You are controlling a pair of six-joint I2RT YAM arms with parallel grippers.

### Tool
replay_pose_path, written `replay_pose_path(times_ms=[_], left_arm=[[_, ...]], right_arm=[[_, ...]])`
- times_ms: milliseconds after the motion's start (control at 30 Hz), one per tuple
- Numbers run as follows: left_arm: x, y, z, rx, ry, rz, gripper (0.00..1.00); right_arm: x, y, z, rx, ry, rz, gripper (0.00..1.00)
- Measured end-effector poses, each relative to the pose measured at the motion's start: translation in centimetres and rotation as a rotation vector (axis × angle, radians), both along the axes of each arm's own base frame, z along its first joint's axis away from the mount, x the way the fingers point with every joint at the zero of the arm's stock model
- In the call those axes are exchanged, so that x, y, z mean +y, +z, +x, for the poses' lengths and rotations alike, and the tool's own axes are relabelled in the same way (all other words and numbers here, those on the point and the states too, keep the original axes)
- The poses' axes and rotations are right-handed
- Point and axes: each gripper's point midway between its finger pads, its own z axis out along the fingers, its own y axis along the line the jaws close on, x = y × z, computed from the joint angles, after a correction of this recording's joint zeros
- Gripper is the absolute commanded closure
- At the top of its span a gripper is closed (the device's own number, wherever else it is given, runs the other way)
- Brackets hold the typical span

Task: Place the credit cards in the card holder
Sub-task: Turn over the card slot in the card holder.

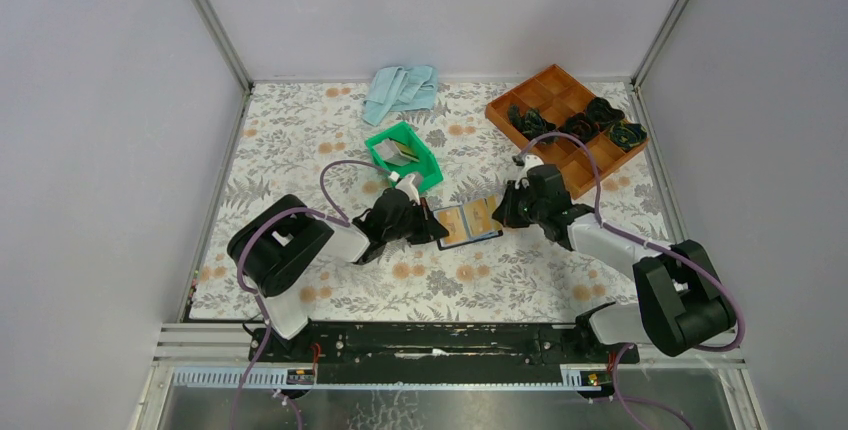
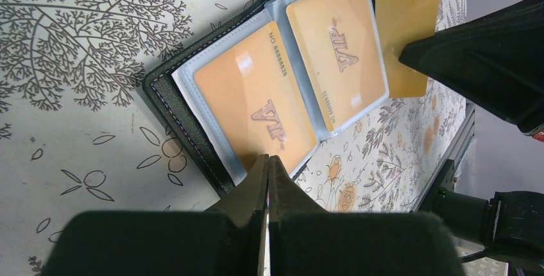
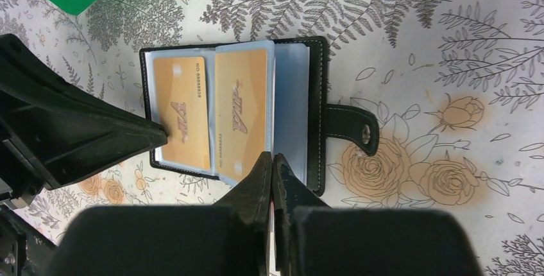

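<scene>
The black card holder [image 1: 468, 222] lies open on the floral table. Two orange VIP cards sit in its clear sleeves in the left wrist view [image 2: 256, 96] [image 2: 337, 38] and in the right wrist view [image 3: 183, 109] [image 3: 240, 103]. Its closure tab [image 3: 353, 128] sticks out to the right. My left gripper [image 2: 267, 160] is shut, its tip resting on the holder's left page [image 3: 160, 136]. My right gripper [image 3: 272, 157] is shut on a tan-gold credit card [image 2: 407, 19], held on edge over the holder's right half.
A green bin [image 1: 425, 168] holding more cards [image 1: 403, 153] stands just behind the holder. A brown compartment tray [image 1: 545, 85] with dark items is at the back right. A light blue cloth [image 1: 400, 90] lies at the back.
</scene>
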Motion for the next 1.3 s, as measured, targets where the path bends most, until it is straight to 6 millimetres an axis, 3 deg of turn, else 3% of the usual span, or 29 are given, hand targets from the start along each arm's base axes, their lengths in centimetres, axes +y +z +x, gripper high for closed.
replay_pose_path(times_ms=[267,600,867,1300], left_arm=[[0.0,0.0,0.0,0.0,0.0,0.0,1.0],[0.0,0.0,0.0,0.0,0.0,0.003,1.0],[0.1,-0.1,0.0,0.003,0.002,0.008,1.0],[0.1,-0.1,0.1,0.0,0.005,0.012,1.0]], right_arm=[[1.2,0.2,-0.6,0.002,0.03,-0.002,1.0],[4.9,2.3,-0.8,-0.045,0.106,0.01,1.0],[5.8,1.4,-0.9,-0.029,0.112,0.002,1.0],[7.5,2.1,-1.5,-0.055,0.136,-0.018,1.0]])
